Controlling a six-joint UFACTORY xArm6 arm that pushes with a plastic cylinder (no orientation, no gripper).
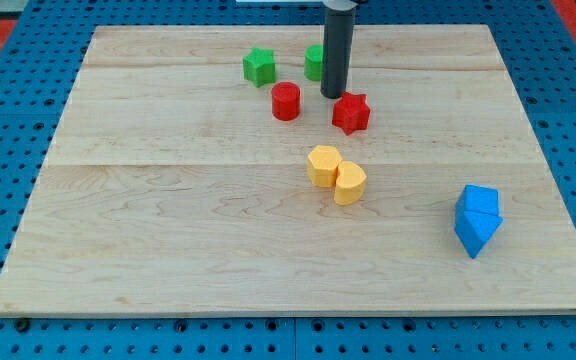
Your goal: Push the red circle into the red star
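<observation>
The red circle (pixel 286 101) stands in the upper middle of the wooden board (pixel 168 250). The red star (pixel 351 112) lies to its right, a short gap between them. My rod comes down from the view's top, and my tip (pixel 334 95) rests on the board just above and left of the red star, to the right of the red circle. The tip touches neither red block as far as I can tell.
A green star (pixel 259 66) lies up and left of the red circle. A green block (pixel 314 62) is partly hidden behind the rod. A yellow hexagon (pixel 323 165) and a yellow heart (pixel 349 184) touch at the centre. Two blue blocks (pixel 478 219) sit at the right.
</observation>
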